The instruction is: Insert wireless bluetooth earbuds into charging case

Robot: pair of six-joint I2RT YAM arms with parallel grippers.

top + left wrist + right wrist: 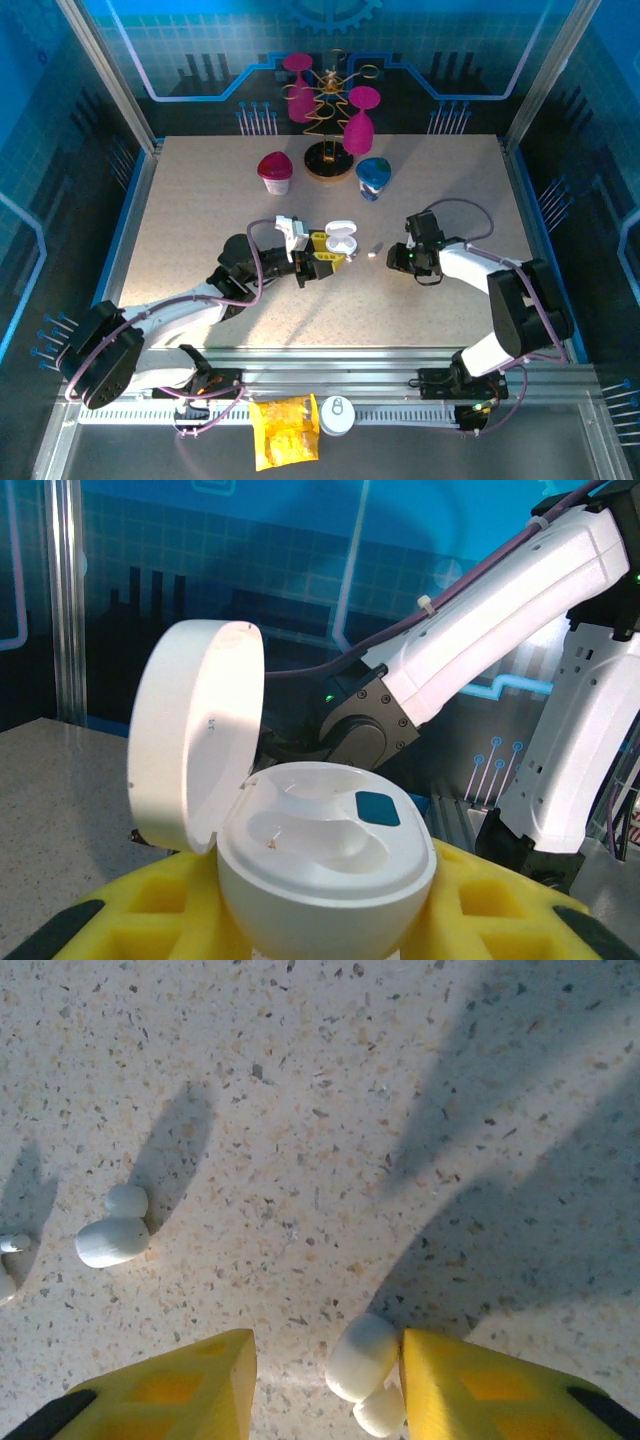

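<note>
The likely light, slick earbud [362,1356], flanked by the partly open right gripper [325,1365], is best pinched across its bulb; the charging case [330,845] is clamped by the left gripper [320,910].

Holds the open white pill-shaped plastic case [341,238] [320,865] between the yellow jaws of the left gripper [325,258] [322,932], arm stretched well above the counter [200,220]. Hangs the right gripper [398,258] [325,1385] just right of that case, wrist bent down, jaws apart, a tiny white earbud [362,1358] touching one.
</note>
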